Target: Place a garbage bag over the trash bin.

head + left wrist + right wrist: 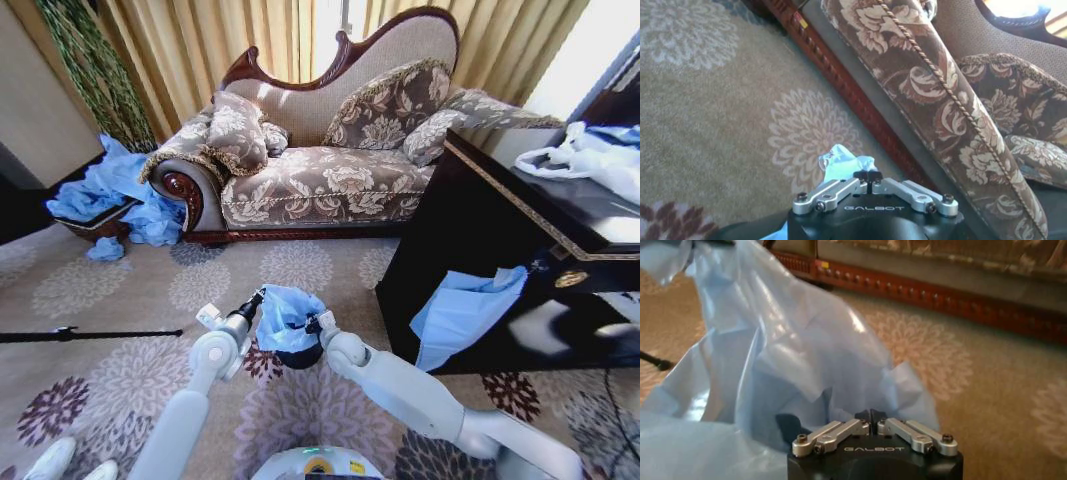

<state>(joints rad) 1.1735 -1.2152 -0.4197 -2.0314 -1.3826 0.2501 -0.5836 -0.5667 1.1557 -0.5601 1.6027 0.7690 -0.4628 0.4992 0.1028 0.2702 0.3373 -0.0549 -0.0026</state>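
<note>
The light-blue garbage bag (286,314) is draped over the top of the small black trash bin (300,356), which stands on the carpet just in front of me. Only the bin's lower part shows beneath the plastic. My left gripper (261,296) is at the bag's left rim, and its fingertips are shut on a corner of the bag (840,161). My right gripper (319,322) holds the right rim. In the right wrist view its tips (872,415) are pinched on the wrinkled blue film (787,360) that spreads out ahead of it.
A floral sofa (320,170) stands behind the bin. A black cabinet (500,250) at the right has a flat blue sheet (462,312) hanging from it and white bags (590,155) on top. At the far left is a wicker basket (95,225) with blue bags. A black pole (80,335) lies on the carpet.
</note>
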